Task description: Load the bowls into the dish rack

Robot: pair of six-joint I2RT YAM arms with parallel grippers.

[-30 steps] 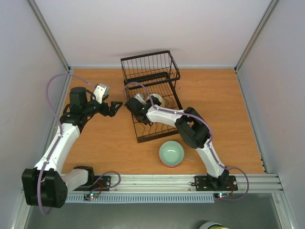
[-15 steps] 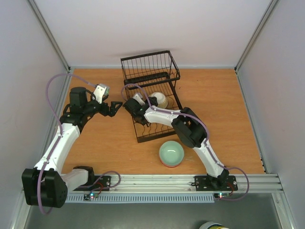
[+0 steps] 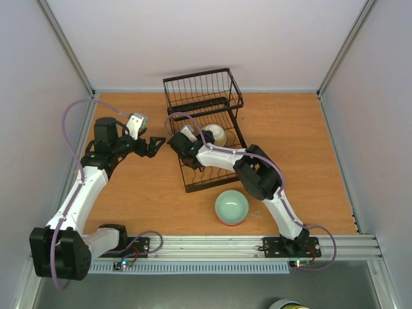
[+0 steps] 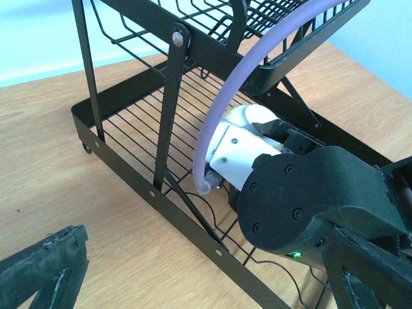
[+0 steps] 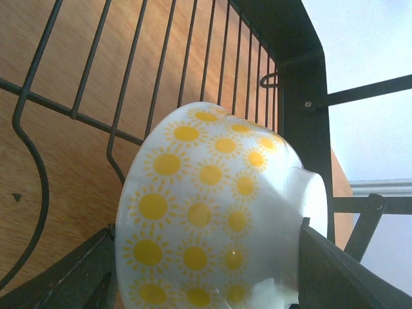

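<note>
Seemingly, the right fingers (image 5: 341, 277) pinch the sun-dotted bowl (image 5: 206, 199) inside the rack (image 5: 312, 129).

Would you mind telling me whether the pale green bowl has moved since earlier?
No; the pale green bowl stays put, just nearer than the dish rack.

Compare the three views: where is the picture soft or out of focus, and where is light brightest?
Top external: even light, sharp, no glare. Left wrist: dish rack crisp, left pincer fingers soft-edged. Right wrist: sun-patterned bowl sharp, its foot brightly lit, right pincer fingers blurred.
</note>
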